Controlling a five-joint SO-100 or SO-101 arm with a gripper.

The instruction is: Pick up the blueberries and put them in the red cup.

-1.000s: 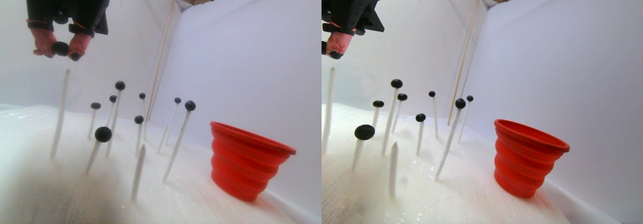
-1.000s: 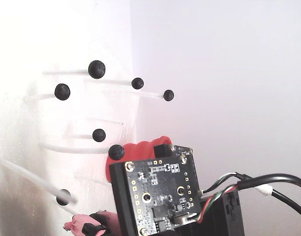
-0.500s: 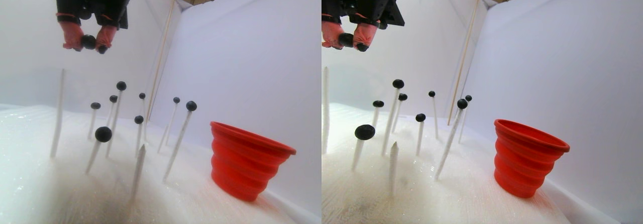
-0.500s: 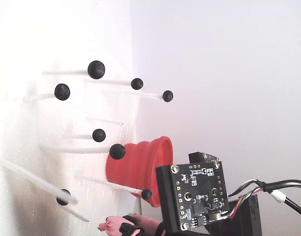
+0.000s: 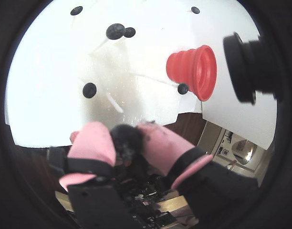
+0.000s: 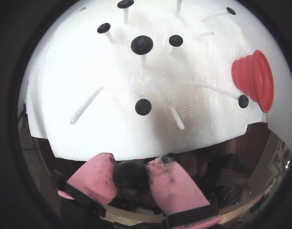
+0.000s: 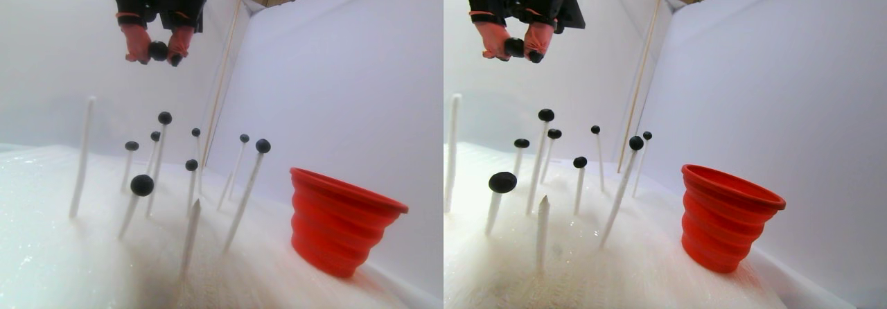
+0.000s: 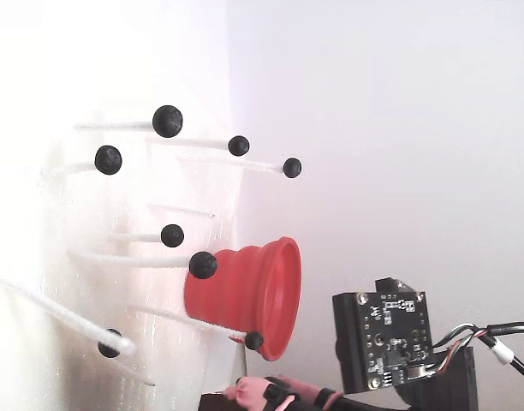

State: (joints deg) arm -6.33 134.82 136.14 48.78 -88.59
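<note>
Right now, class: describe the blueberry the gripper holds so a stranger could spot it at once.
Start at the red cup, then look high above the white sticks. There the held blueberry sits pinched between pink fingertips, the only one off a stick.

Gripper [image 7: 159, 51] with blueberry [image 7: 158, 50] moved higher, toward red cup [image 7: 343, 220].
</note>
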